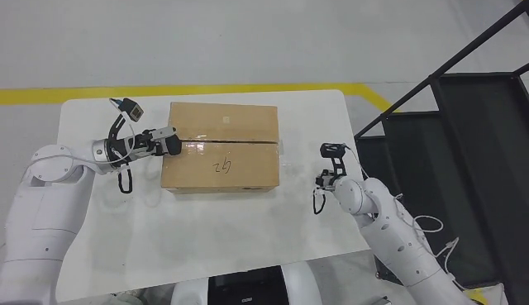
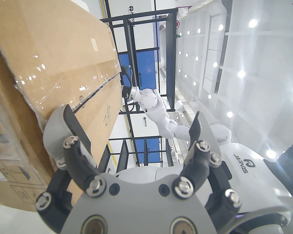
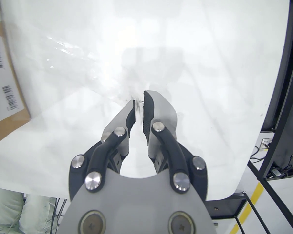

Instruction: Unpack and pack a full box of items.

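Fingers [image 2: 74, 125] of your left gripper [image 2: 133, 114] spread wide at the taped seam [image 2: 95, 92] of the box [image 1: 223, 123] on the table [image 1: 207, 239], its lid bearing a handwritten mark [image 1: 221, 167]. Your right gripper [image 3: 139, 102] pinches clear tape [image 3: 70, 49]; its wrist view adds barcode labels [image 3: 0, 74].

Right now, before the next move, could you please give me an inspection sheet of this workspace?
Surface: white table, one box on it.
Job's things: box closed, tape over its seam.
Clutter: nothing seen.
Claws: left claw open at the box's seam end; right claw shut on a tape end, beside the box.
Cables: black loop at the left wrist; floor cables.
Surroundings: yellow floor line, black rack.
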